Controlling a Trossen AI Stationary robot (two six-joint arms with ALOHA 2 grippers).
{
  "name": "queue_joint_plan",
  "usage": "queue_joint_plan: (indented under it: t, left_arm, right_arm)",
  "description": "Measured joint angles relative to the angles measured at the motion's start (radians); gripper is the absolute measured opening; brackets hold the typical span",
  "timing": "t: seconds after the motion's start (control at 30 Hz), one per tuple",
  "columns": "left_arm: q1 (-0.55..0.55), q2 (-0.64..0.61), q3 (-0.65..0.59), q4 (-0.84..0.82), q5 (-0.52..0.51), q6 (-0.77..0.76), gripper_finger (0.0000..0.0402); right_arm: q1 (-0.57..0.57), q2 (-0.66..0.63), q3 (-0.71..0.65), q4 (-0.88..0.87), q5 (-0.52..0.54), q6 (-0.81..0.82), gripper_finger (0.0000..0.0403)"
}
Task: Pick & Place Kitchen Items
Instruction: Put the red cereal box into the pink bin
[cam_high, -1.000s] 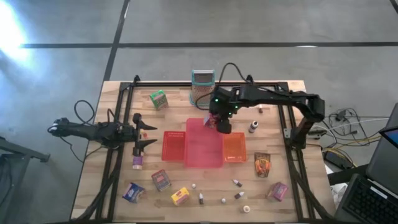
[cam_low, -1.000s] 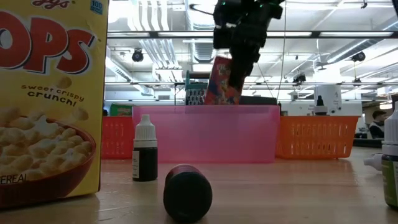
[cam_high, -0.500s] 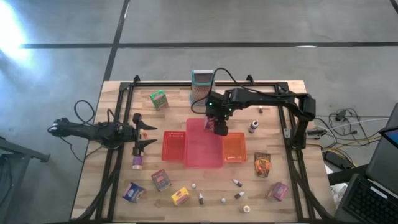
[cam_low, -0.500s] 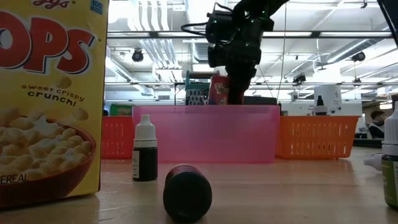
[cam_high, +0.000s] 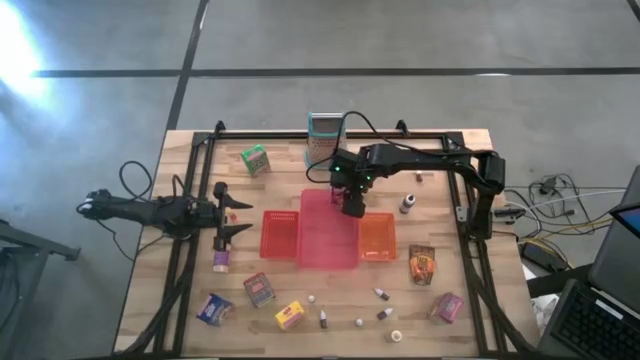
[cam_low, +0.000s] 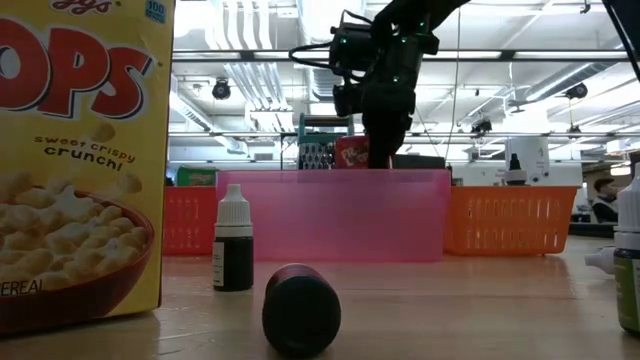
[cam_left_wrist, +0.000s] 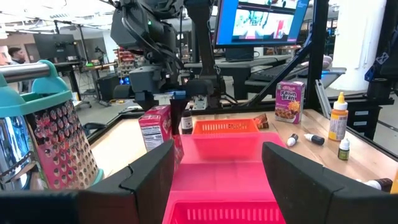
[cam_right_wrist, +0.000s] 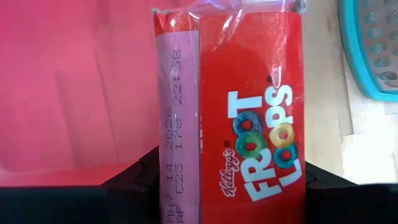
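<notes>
Your right gripper (cam_high: 352, 207) hangs over the far end of the pink tray (cam_high: 327, 240), its fingers partly closed around a red Froot Loops box (cam_right_wrist: 249, 106), which sits upright between the 2 dark fingers (cam_right_wrist: 140, 168) in the right wrist view. From table height, the box (cam_low: 352, 152) shows just above the tray's far wall (cam_low: 330, 215), with the right arm coming down on it from above. In the left wrist view the same box (cam_left_wrist: 157, 127) stands at the far corner of the pink tray (cam_left_wrist: 227, 146), under the right gripper (cam_left_wrist: 149, 93). The teal-rimmed mesh grater (cam_high: 325, 140) stands just beyond, at the table's far edge, and looms near the left wrist camera (cam_left_wrist: 46, 130). Your left gripper (cam_high: 232, 216) waits over the table's left side, fingers spread apart and holding nothing, a small item (cam_high: 221, 262) lying near it. A red tray (cam_high: 280, 236) sits against the pink tray's left side and an orange tray (cam_high: 376, 238) against its right. Other kitchen items remain scattered on the wooden table (cam_high: 190, 290): a green box (cam_high: 255, 159) at the far left, a blue box (cam_high: 213, 308), a red box (cam_high: 259, 289) and a yellow box (cam_high: 290, 315) along the near left, an orange packet (cam_high: 422, 265) and a pink box (cam_high: 446, 307) at the near right, and a small bottle (cam_high: 407, 204) right of the orange tray. Close to the low camera stand a yellow cereal box (cam_low: 80, 160), a white-capped dark bottle (cam_low: 233, 245) and a dark cap lying on its side (cam_low: 300, 308).
</notes>
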Motion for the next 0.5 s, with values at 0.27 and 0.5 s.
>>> queue_joint_plan:
  t: [0.27, 0.5]
  left_arm:
    - [0.000, 0.000, 0.000, 0.000, 0.000, 0.000, 0.0248]
    - [0.000, 0.000, 0.000, 0.000, 0.000, 0.000, 0.0248]
  right_arm:
    - [0.000, 0.000, -0.019, 0.028, 0.001, -0.017, 0.0185]
    - [0.000, 0.000, -0.038, 0.064, 0.000, -0.026, 0.0195]
